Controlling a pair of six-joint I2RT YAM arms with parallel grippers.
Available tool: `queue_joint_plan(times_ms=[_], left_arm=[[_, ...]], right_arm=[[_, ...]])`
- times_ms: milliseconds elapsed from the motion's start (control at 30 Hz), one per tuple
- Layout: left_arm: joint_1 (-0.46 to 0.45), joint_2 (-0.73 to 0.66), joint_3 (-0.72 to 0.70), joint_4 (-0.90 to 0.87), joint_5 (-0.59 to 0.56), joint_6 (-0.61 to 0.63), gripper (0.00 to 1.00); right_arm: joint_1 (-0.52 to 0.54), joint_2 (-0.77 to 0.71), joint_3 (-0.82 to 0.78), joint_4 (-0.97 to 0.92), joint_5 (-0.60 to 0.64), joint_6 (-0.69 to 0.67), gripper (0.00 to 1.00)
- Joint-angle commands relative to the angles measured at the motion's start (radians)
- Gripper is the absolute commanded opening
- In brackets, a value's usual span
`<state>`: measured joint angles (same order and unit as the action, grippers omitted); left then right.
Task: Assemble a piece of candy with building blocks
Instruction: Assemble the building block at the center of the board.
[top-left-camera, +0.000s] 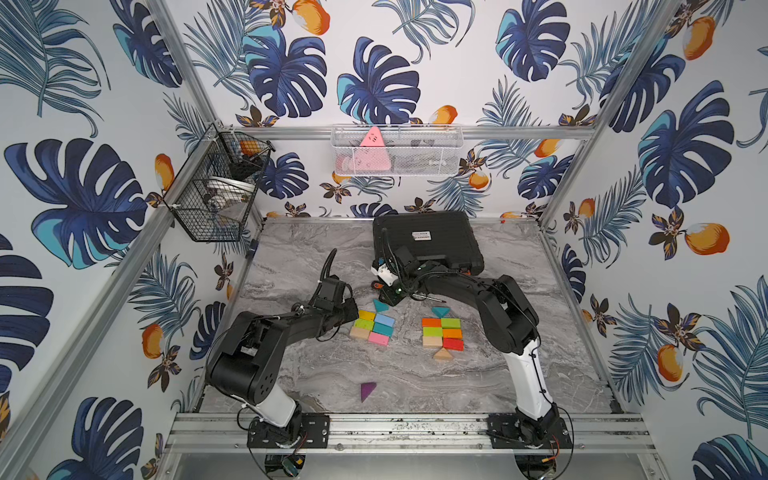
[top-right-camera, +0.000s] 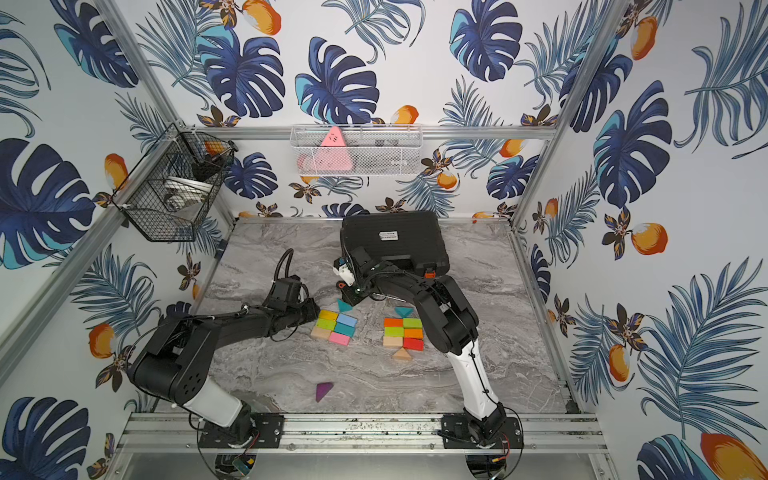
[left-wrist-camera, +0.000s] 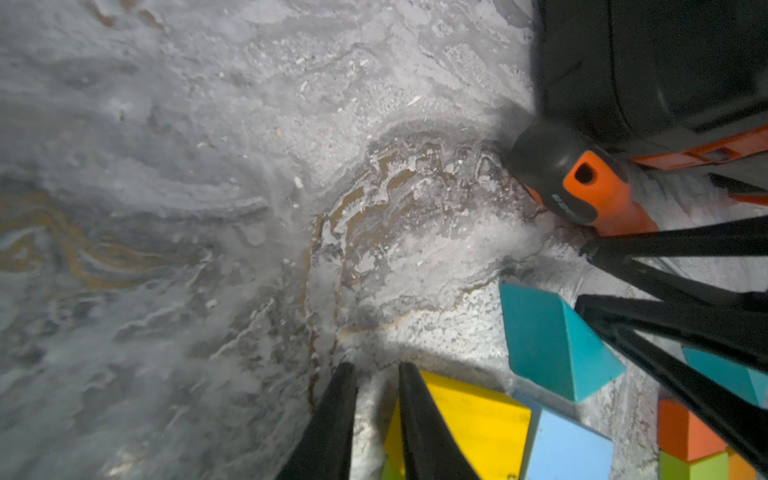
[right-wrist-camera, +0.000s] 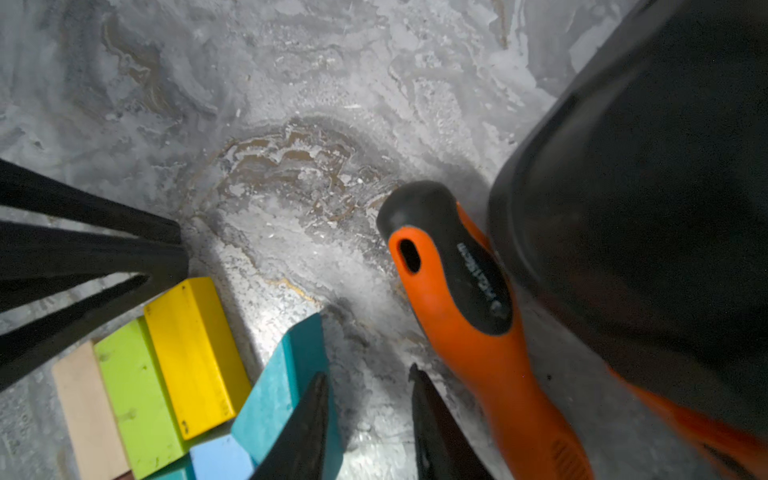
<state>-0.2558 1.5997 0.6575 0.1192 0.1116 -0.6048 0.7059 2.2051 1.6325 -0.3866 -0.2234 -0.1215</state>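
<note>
Two clusters of building blocks lie mid-table in both top views: a left cluster (top-left-camera: 374, 328) of yellow, green, blue, teal, wood and pink, and a right cluster (top-left-camera: 442, 332) with a teal triangle (top-left-camera: 440, 311) behind it and a wood triangle (top-left-camera: 443, 354) in front. A purple triangle (top-left-camera: 367, 390) lies alone near the front. My left gripper (left-wrist-camera: 376, 368) is partly open and empty, one finger against the yellow block (left-wrist-camera: 478, 419). My right gripper (right-wrist-camera: 368, 376) stands open and empty, one finger beside a loose teal triangle (right-wrist-camera: 282, 386) at the left cluster's far side.
An orange-handled screwdriver (right-wrist-camera: 457, 299) lies just behind the right gripper, against a black case (top-left-camera: 426, 241) at the back of the table. Wire baskets (top-left-camera: 397, 149) hang on the back and left walls.
</note>
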Motion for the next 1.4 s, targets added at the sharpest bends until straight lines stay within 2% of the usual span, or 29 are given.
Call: queue_joint_plan(times_ms=[0, 1100, 1367], left_arm=[[0.001, 0.006, -0.009, -0.065, 0.009, 0.002, 0.26], [0.001, -0.006, -0.016, -0.076, -0.01, 0.002, 0.26], [0.001, -0.006, -0.018, -0.075, -0.01, 0.001, 0.26]], right_arm=[[0.002, 0.008, 0.01, -0.021, -0.023, -0.013, 0.36], [0.001, 0.079, 0.081, -0.032, -0.102, -0.028, 0.37], [0.002, 0.099, 0.101, -0.031, -0.126, -0.029, 0.41]])
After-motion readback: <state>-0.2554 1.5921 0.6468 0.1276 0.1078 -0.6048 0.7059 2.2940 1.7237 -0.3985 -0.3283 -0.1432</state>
